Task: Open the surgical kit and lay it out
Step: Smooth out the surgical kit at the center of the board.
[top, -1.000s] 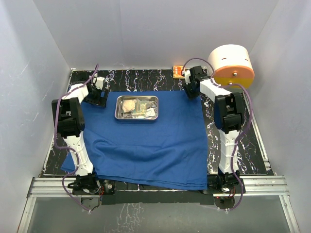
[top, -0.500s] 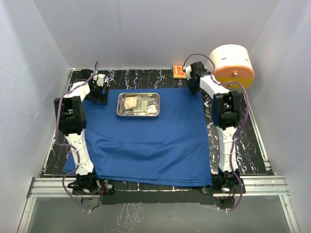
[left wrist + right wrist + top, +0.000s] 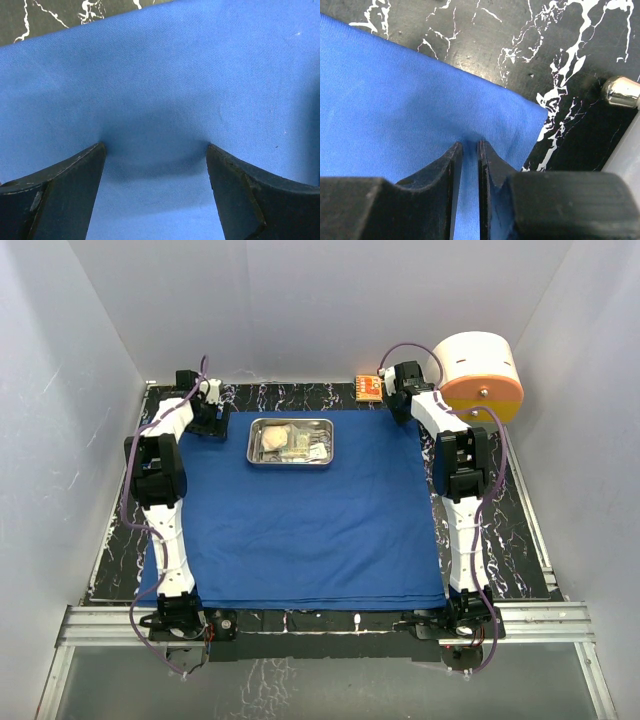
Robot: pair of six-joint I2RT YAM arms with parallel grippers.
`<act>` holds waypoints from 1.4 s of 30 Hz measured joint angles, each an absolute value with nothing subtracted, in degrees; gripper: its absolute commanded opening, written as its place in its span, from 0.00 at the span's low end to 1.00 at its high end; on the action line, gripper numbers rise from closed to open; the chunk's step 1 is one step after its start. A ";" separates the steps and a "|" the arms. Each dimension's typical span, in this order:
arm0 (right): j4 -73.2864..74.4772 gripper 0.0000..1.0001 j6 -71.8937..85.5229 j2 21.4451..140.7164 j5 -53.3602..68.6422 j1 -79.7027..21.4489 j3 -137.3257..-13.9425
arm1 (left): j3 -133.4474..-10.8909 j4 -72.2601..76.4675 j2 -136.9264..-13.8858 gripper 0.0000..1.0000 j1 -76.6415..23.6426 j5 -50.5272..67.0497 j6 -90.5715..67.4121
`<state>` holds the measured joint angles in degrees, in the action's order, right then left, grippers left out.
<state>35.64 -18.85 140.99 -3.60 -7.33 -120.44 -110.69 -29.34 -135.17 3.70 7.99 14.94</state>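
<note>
Right claw (image 3: 468, 145) is almost closed, pinching the blue cloth (image 3: 395, 100) just inside its far right corner; a thin strip of blue shows between the jaws. Left claw (image 3: 155, 147) stands wide, both tips pressed onto the cloth with a shallow pucker between them. From above, the wrists hide both sets of tips. The steel tray (image 3: 290, 465) sits on the cloth's far middle, its contents too small to name.

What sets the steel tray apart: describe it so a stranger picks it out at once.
Find the blue cloth spread over the black marbled table. Near its far edge, slightly left of centre, sits the steel tray. It is the only shiny rimmed rectangle on the cloth, unlike the small orange box beyond the edge.
</note>
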 measured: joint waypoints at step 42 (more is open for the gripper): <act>34.13 0.31 -22.04 140.62 0.23 -5.56 -120.25 | -108.62 -25.30 -134.17 0.93 3.68 8.36 15.00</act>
